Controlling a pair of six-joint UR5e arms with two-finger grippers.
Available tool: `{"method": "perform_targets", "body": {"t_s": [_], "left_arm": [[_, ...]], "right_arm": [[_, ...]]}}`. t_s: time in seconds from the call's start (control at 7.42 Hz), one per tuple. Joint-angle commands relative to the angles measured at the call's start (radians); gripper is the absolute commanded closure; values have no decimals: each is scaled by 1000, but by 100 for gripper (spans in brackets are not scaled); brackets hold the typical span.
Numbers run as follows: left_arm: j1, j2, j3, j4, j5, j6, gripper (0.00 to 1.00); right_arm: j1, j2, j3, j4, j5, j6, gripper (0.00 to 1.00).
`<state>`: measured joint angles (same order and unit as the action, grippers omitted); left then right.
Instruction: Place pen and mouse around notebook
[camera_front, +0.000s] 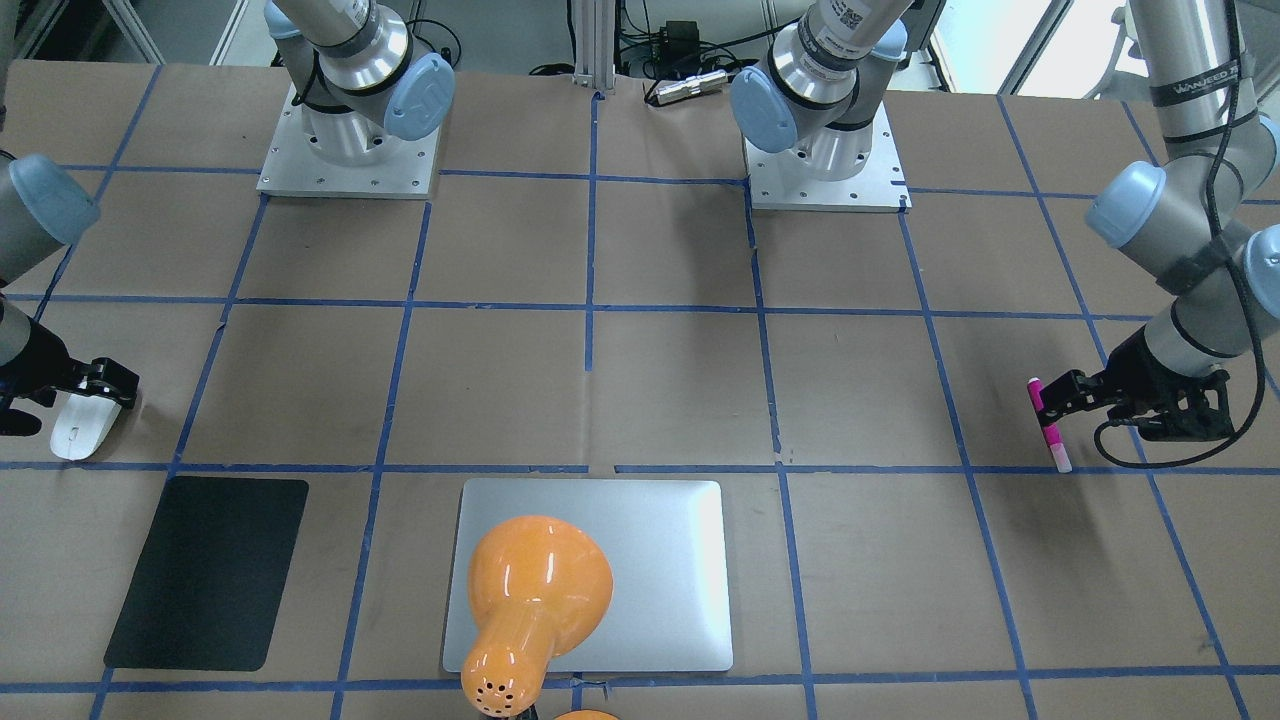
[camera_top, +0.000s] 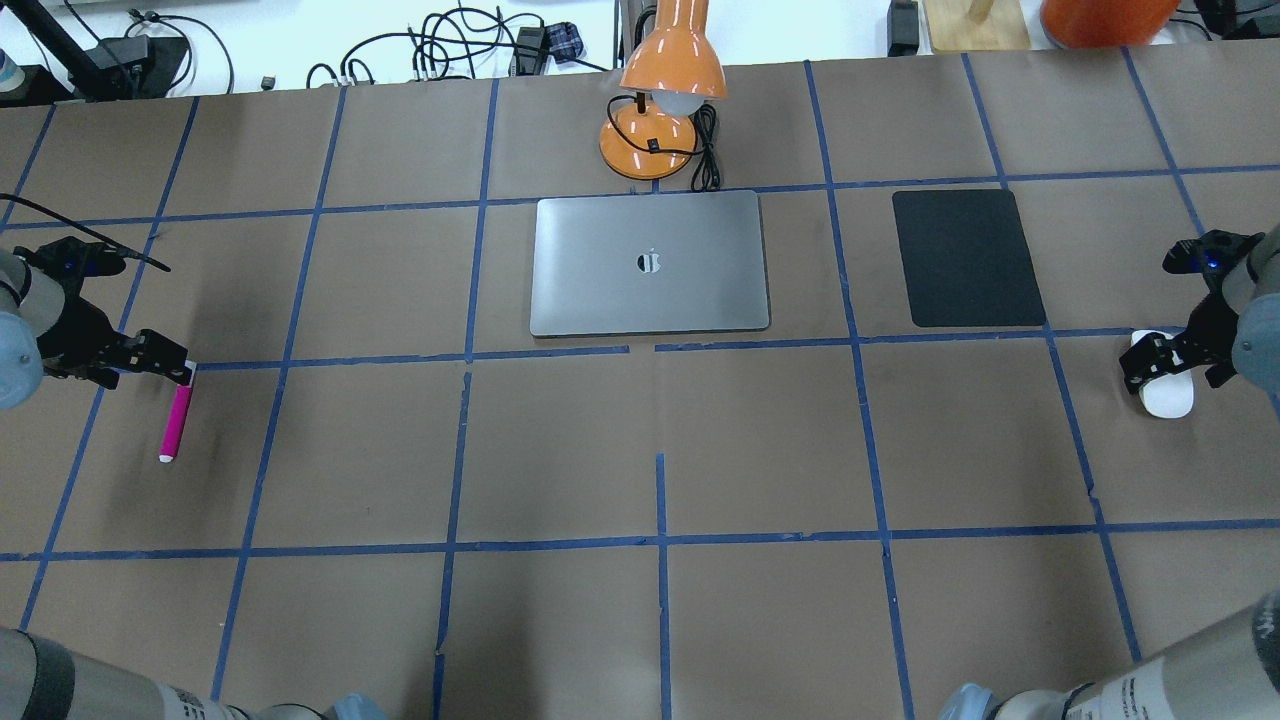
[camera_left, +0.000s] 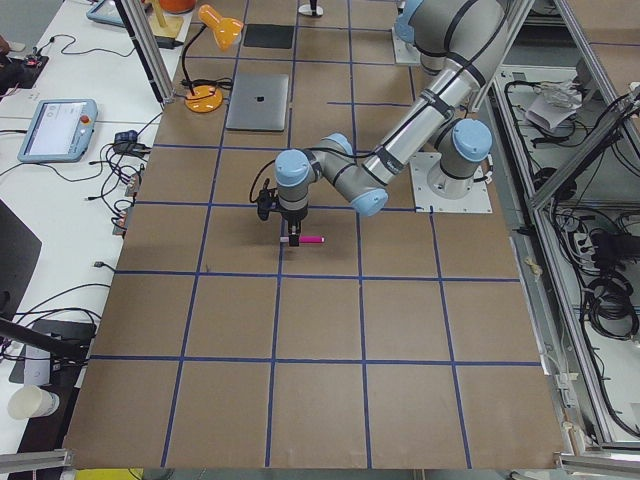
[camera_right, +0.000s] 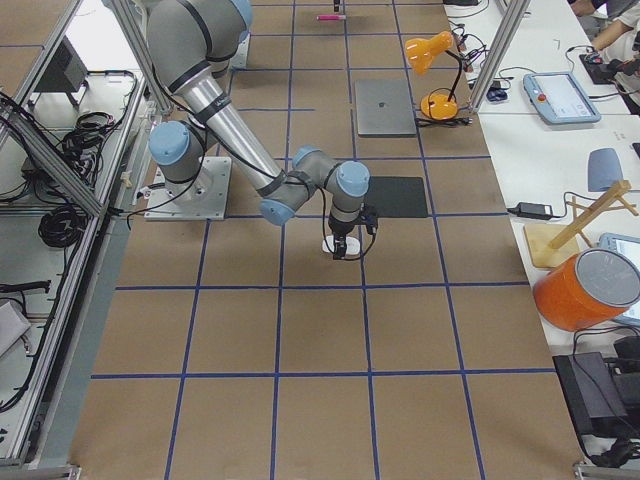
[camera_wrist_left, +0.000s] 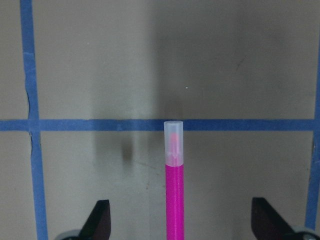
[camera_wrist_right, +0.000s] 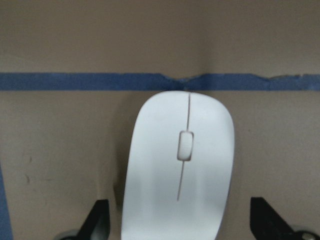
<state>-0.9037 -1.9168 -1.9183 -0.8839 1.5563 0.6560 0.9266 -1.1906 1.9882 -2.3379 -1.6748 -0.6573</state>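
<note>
The silver-grey notebook (camera_top: 650, 262) lies shut at the far middle of the table. Far out on the left lies the magenta pen (camera_top: 178, 420), its pale end pointing away from the wrist camera. My left gripper (camera_top: 172, 368) hangs low over its pale end, open, and in the left wrist view the pen (camera_wrist_left: 174, 190) runs between the spread fingers without touching them. The white mouse (camera_top: 1166, 392) rests at the far right. My right gripper (camera_top: 1152, 362) is open around its rear, and both fingers stand apart from the mouse (camera_wrist_right: 179, 175).
An orange desk lamp (camera_top: 660, 100) stands just behind the notebook, and its head overhangs the notebook (camera_front: 660, 580) in the front-facing view. A black mat (camera_top: 965, 257) lies between the notebook and the mouse. Blue tape lines grid the brown table (camera_top: 660, 450).
</note>
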Motion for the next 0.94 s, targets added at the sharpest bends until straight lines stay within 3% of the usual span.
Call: {"method": "perform_targets", "body": {"t_s": [0.0,0.13,0.4,0.54,0.67,0.81], "left_arm": [[0,-27,4,2,-1,-3,0],[0,-39,4,17,4,-9,3],[0,-67,4,37,13,-120,26],[0,-71,4,45,28,-122,31],[-1,-74,4,48,30,-122,36],[-1,-74,4,49,30,-122,41]], "right_arm": [[0,20,-26,8,1,-5,0],[0,20,-26,14,1,-5,10],[0,19,-26,17,1,-27,55],[1,2,-28,19,1,-28,69],[11,-23,-43,22,0,-28,74],[20,-61,-77,108,9,-25,74]]}}
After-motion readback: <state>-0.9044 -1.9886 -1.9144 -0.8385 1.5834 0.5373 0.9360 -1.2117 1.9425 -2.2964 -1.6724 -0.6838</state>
